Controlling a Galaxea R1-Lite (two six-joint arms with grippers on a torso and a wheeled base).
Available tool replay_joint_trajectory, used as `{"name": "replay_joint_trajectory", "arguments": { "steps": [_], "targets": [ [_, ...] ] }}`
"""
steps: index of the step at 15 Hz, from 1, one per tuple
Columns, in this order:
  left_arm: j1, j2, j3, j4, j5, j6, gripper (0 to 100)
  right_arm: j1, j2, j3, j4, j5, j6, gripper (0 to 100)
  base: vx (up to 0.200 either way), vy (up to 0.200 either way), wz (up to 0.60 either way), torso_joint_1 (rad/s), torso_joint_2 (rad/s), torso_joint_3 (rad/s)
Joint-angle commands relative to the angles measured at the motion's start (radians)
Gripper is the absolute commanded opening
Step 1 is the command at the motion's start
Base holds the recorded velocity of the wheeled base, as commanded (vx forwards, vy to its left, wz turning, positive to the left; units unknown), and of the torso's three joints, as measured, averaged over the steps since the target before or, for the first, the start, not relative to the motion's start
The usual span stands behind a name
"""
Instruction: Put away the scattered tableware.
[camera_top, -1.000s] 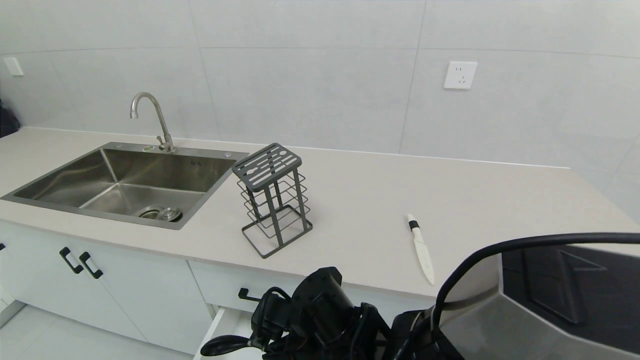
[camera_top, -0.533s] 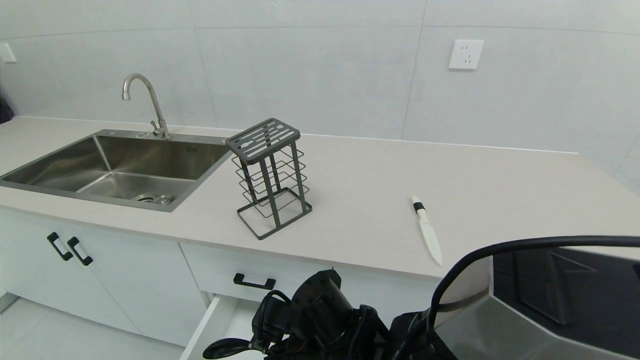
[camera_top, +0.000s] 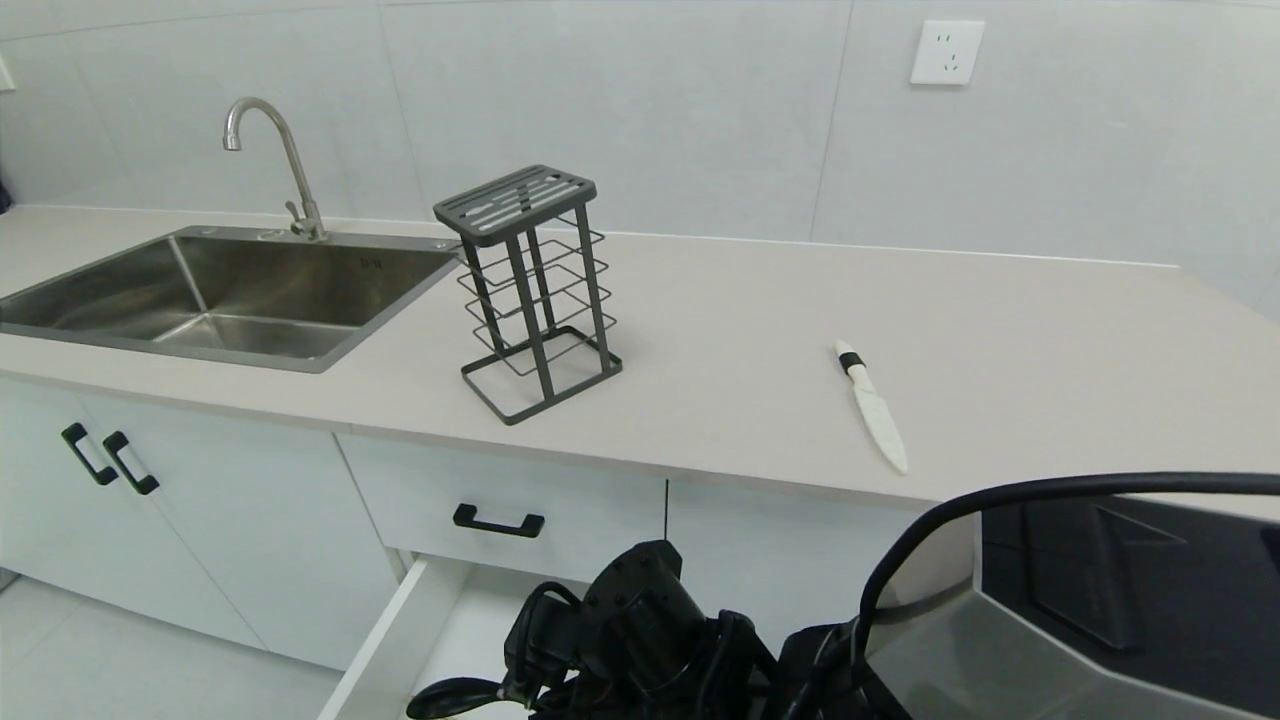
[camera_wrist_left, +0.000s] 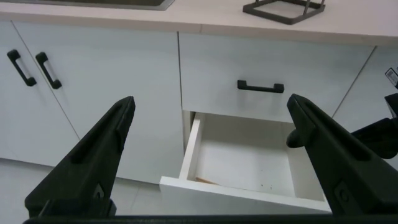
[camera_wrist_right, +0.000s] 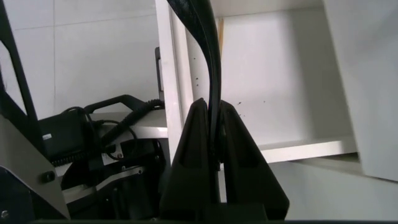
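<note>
A white knife (camera_top: 872, 405) with a black band lies on the counter (camera_top: 760, 330), right of a dark wire knife rack (camera_top: 530, 290). Below the counter a white drawer (camera_wrist_left: 242, 163) stands pulled out; it also shows in the head view (camera_top: 385, 640). My left gripper (camera_wrist_left: 210, 107) is open, its fingers spread wide in front of that drawer. My right gripper (camera_wrist_right: 212, 121) is shut on the thin handle of a black spoon (camera_wrist_right: 202, 37). The spoon's bowl (camera_top: 447, 693) sticks out low over the drawer.
A steel sink (camera_top: 230, 290) with a curved tap (camera_top: 270, 150) is set into the counter's left end. A closed drawer with a black handle (camera_top: 498, 520) sits above the pulled-out one, and cabinet doors (camera_top: 110, 460) are to the left. A thin pale stick (camera_wrist_left: 208, 182) lies inside the drawer.
The head camera has dropped lower, so the counter, rack and knife sit higher in the picture and more of the pulled-out drawer shows. The spoon stays at the same spot.
</note>
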Motion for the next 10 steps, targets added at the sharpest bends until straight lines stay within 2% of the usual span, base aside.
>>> {"name": "replay_joint_trajectory", "arguments": {
  "steps": [1,4,7,10],
  "targets": [
    [0.0,0.001,0.0,-0.001,0.0,0.0,100,0.0,0.004,-0.001,0.0,0.0,-0.001,0,0.0,0.0,0.0,-0.261,0.5,0.251],
    [0.0,0.001,0.0,-0.001,0.0,0.0,100,0.0,0.006,-0.004,0.0,0.0,-0.001,0,0.0,0.0,0.0,-0.255,0.49,0.233],
    [0.0,0.001,0.0,-0.001,0.0,0.0,100,-0.004,0.029,-0.073,0.001,0.0,-0.002,0,0.0,0.0,0.0,-0.258,0.48,0.219],
    [0.0,0.001,0.0,-0.001,0.0,0.0,100,-0.017,0.055,-0.146,0.006,0.0,-0.004,0,0.0,0.0,0.0,-0.103,0.2,0.077]
  ]
}}
